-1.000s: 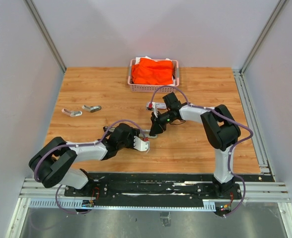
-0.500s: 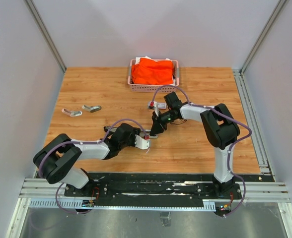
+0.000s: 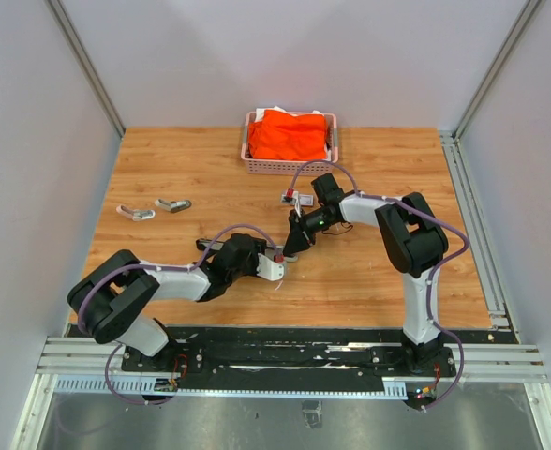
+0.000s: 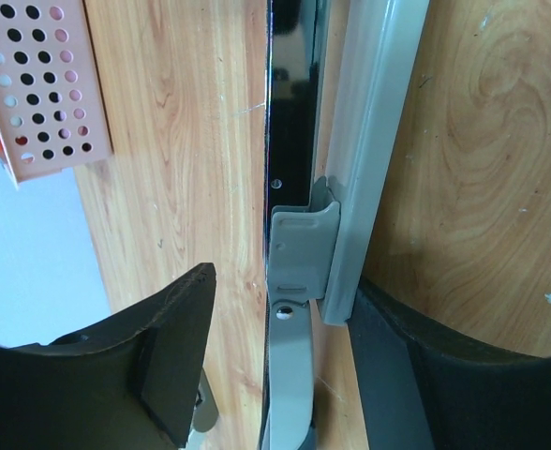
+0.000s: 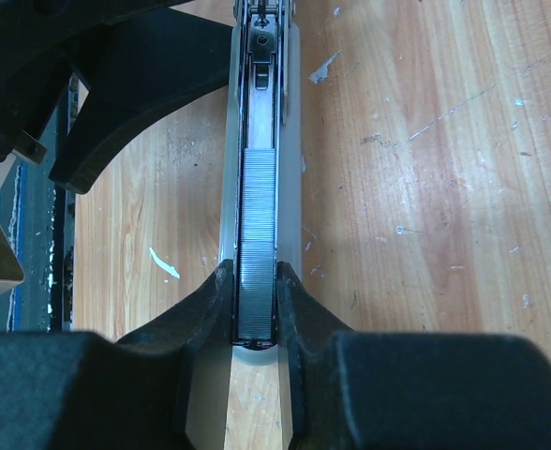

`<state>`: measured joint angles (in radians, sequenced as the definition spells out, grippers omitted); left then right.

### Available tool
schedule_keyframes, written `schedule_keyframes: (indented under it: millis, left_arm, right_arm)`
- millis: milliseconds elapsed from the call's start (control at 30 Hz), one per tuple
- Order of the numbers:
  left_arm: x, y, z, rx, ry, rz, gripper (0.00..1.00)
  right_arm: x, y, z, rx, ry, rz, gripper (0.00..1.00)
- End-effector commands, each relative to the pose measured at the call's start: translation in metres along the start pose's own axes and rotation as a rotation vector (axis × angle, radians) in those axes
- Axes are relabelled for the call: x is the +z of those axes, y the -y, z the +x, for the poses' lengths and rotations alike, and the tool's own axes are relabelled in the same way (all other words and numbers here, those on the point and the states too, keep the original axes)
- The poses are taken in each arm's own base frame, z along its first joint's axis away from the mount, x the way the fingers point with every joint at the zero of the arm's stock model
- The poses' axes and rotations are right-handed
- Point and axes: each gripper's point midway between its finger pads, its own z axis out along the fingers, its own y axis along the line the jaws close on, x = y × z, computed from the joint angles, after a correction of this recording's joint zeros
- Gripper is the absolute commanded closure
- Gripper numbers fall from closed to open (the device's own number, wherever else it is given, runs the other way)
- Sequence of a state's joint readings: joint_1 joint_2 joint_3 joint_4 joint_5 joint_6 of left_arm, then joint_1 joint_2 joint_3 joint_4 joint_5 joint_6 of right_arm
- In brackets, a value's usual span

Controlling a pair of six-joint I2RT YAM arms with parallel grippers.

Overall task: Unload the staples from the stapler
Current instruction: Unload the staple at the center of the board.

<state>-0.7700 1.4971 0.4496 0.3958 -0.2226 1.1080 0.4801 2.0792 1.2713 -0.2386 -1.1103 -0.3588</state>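
Note:
The opened stapler [image 3: 247,250] lies flat on the wooden table between both arms. In the right wrist view its magazine points away, filled with a silvery strip of staples [image 5: 257,216]. My right gripper [image 5: 255,305] is shut on the near end of that magazine, one fingertip against each side wall. In the top view the right gripper [image 3: 291,246] is at the stapler's right end. My left gripper [image 4: 285,375] straddles the stapler's grey arm [image 4: 299,244] and is open. Its right finger [image 4: 397,366] touches the grey part, and a gap shows beside the left finger.
A pink basket [image 3: 289,167] with orange cloth stands at the back centre. A small white box with a red label [image 3: 295,198] lies just behind the right gripper. Two small silvery objects [image 3: 137,213] [image 3: 173,204] lie at the left.
My left gripper has slid right and a little farther from the arm bases, up to the stapler. The right gripper has stayed at the stapler's right end.

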Motion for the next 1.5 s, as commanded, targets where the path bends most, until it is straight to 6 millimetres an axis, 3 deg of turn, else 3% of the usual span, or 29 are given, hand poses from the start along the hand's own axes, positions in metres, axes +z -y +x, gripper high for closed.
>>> schedule_keyframes:
  millis: [0, 67, 233, 467, 633, 867, 1000, 1200, 1467]
  left_arm:
    - [-0.003, 0.056, 0.023, 0.035, -0.069, 0.186, 0.37]
    - [-0.003, 0.057, 0.022, 0.049, -0.073, 0.189, 0.37]
    - [-0.005, 0.065, 0.023, 0.080, -0.068, 0.210, 0.25]
    - [-0.011, 0.069, 0.021, 0.049, -0.062, 0.237, 0.26]
    - [-0.006, 0.071, 0.020, 0.051, -0.087, 0.263, 0.38]
    - [-0.002, 0.075, 0.021, 0.061, -0.123, 0.267, 0.78]
    - [-0.003, 0.072, 0.021, 0.047, -0.123, 0.254, 0.85]
    - [-0.008, 0.070, 0.017, 0.025, -0.100, 0.249, 0.94]
    - [-0.021, 0.057, -0.001, -0.009, -0.028, 0.265, 1.00]
  right_arm:
    - [0.000, -0.005, 0.009, 0.085, -0.003, -0.057, 0.84]
    - [-0.001, -0.005, 0.009, 0.093, 0.001, -0.064, 0.84]
    - [-0.003, -0.004, 0.009, 0.099, 0.009, -0.064, 0.84]
    - [-0.006, -0.003, 0.005, 0.099, 0.020, -0.064, 0.84]
    - [-0.007, -0.004, 0.005, 0.093, 0.019, -0.059, 0.84]
    - [-0.008, -0.006, 0.001, 0.088, 0.027, -0.066, 0.84]
    - [-0.011, -0.005, 0.000, 0.092, 0.031, -0.061, 0.79]
    - [-0.018, -0.004, -0.005, 0.073, 0.025, -0.017, 0.57]
    - [-0.030, -0.010, -0.019, 0.013, 0.019, 0.021, 0.50]
